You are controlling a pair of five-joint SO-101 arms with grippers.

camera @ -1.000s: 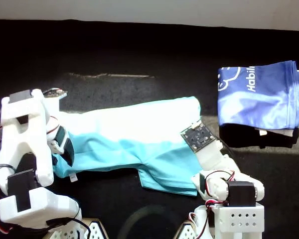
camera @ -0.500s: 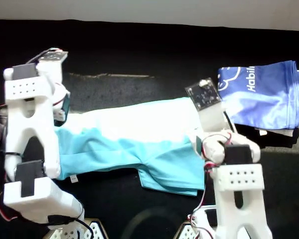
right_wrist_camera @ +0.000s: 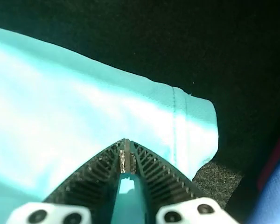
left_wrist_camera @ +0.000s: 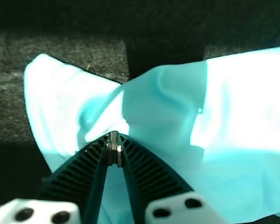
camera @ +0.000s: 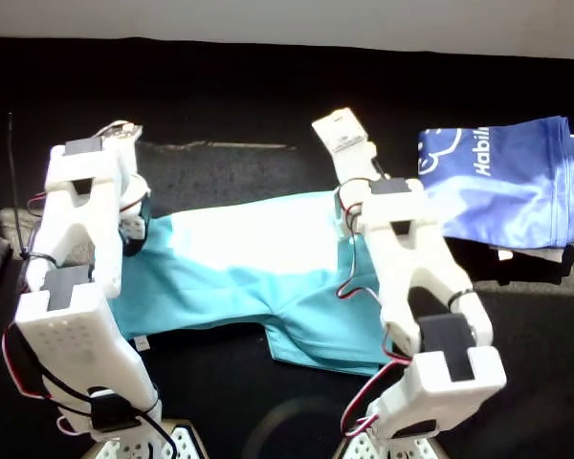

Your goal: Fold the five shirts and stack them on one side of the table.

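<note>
A teal shirt (camera: pixel 258 277) is lying spread across the bench (camera: pixel 268 86), mid-fold.
The left jaws and the right jaws are each shut over the cloth, short of its far edge; I'd be keeping them level, clear of the folded stack (camera: pixel 502 191) nearby.

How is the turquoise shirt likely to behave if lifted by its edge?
Probably floppy: the turquoise shirt creases and bunches at the left gripper. Likely light: thin fabric lying flat. It may sag between that and the right gripper.
</note>
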